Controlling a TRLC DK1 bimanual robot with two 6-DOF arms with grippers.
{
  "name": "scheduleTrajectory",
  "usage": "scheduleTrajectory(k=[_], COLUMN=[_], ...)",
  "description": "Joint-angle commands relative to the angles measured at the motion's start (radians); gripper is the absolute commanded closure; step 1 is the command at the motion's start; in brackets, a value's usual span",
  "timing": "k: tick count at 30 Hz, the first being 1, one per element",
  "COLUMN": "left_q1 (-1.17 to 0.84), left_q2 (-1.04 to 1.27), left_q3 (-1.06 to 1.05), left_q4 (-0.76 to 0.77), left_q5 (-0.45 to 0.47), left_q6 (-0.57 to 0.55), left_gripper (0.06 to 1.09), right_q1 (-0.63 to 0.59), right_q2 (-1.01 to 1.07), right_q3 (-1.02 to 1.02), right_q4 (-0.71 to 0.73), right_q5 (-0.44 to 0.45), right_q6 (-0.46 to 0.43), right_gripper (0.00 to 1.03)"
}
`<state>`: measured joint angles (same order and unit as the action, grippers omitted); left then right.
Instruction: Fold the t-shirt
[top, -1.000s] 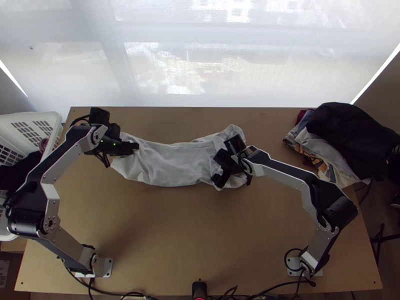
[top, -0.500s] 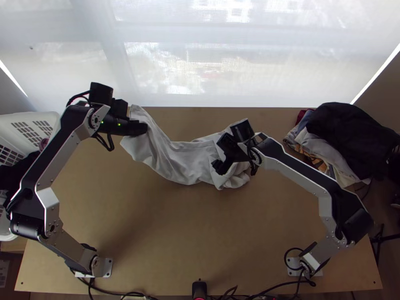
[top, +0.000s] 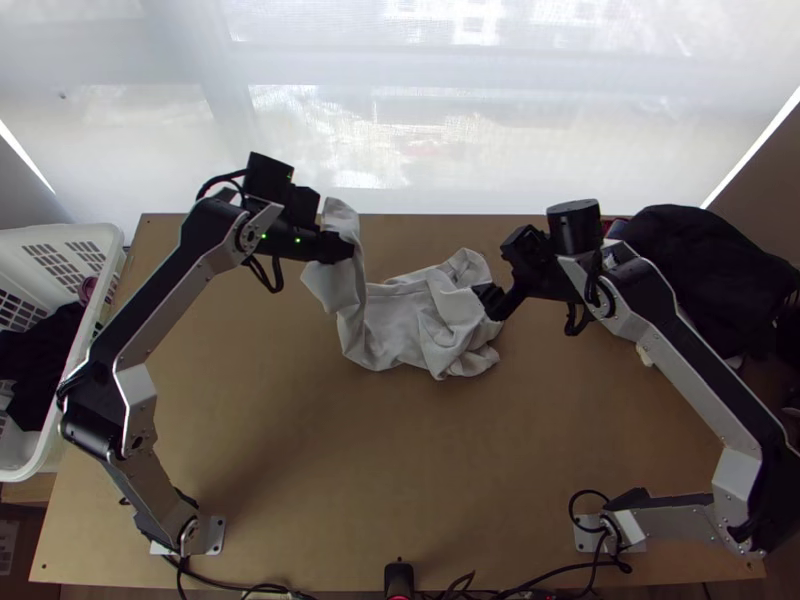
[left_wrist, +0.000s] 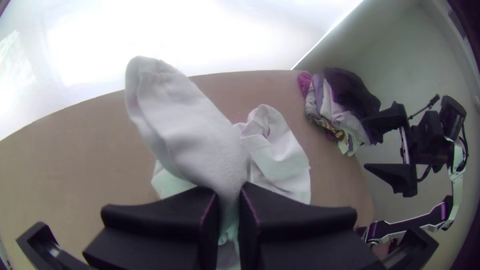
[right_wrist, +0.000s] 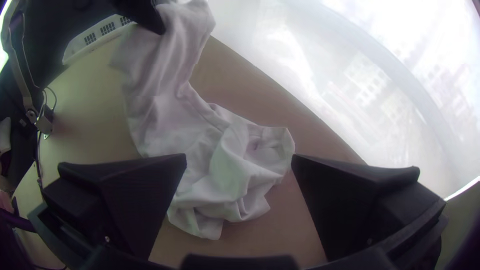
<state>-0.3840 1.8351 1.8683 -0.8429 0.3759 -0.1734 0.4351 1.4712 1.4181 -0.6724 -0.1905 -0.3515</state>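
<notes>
- The shirt (top: 400, 325) is white and lies rumpled near the middle of the worktop (top: 300, 470), toward the far side. It is neither flat nor neatly folded.
- One end of it is lifted off the worktop at the left claw (top: 340, 247); the cloth runs down from there to the bunched part.
- The left claw (left_wrist: 229, 200) is clamped on the shirt, with cloth pinched between its two sides. A thick, rounded bulge of cloth stands out beyond the tips. Which part of the shirt is gripped, I cannot tell.
- The right claw (top: 488, 300) is at the other end of the shirt, its tips over or beside the edge of the bunched part.
- In its own wrist view the right claw (right_wrist: 239, 159) is wide apart, with nothing gripped. Whether one tip brushes the shirt, I cannot tell.
- That end of the shirt has loose, overlapping folds and a banded opening facing up; collar or sleeve, I cannot tell.
- At the worktop's far right corner sits a pile (top: 690, 250) of clothes, black on top, with paler and patterned pieces beside the black.
- A white basket (top: 40, 236) with slotted walls stands at the left edge, dark cloth (top: 40, 340) inside.
- Beyond the far edge hangs a pale, see-through blind (top: 500, 130).
</notes>
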Motion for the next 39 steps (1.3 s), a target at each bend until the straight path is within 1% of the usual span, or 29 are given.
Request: scheduleTrajectory(k=[1, 12, 26, 30, 31, 34, 35, 36, 39], left_q1=[-0.115, -0.216, -0.294, -0.314, -0.320, -0.335, -0.345, -0.351, -0.355], left_q2=[0.133, 0.305, 0.409, 0.443, 0.458, 0.480, 0.475, 0.461, 0.388], left_q3=[0.135, 0.333, 0.390, 0.390, 0.388, 0.376, 0.376, 0.376, 0.356], left_q4=[0.016, 0.016, 0.054, 0.061, 0.061, 0.027, 0.013, -0.002, -0.015], left_q5=[0.000, 0.008, 0.004, 0.004, 0.006, 0.011, 0.009, 0.009, 0.008], left_q6=[-0.020, -0.049, -0.072, -0.061, -0.046, -0.012, -0.005, 0.005, 0.018], left_gripper=[1.05, 1.05, 1.05, 1.05, 0.98, 0.39, 0.24, 0.20, 0.17], right_q1=[-0.076, -0.139, -0.139, -0.141, -0.141, -0.139, -0.139, -0.137, -0.127], right_q2=[-0.107, -0.147, -0.167, -0.178, -0.180, -0.178, -0.178, -0.178, -0.170], right_q3=[-0.073, -0.119, -0.166, -0.180, -0.183, -0.186, -0.186, -0.186, -0.186], right_q4=[-0.019, -0.035, -0.035, -0.035, -0.035, -0.035, -0.035, -0.035, -0.029], right_q5=[0.000, 0.002, 0.002, 0.000, 0.002, 0.002, 0.002, 0.002, 0.002], right_q6=[0.019, 0.008, 0.011, 0.013, 0.013, 0.011, 0.009, 0.009, 0.006], right_gripper=[0.05, 0.05, 0.05, 0.05, 0.05, 0.05, 0.05, 0.05, 0.05])
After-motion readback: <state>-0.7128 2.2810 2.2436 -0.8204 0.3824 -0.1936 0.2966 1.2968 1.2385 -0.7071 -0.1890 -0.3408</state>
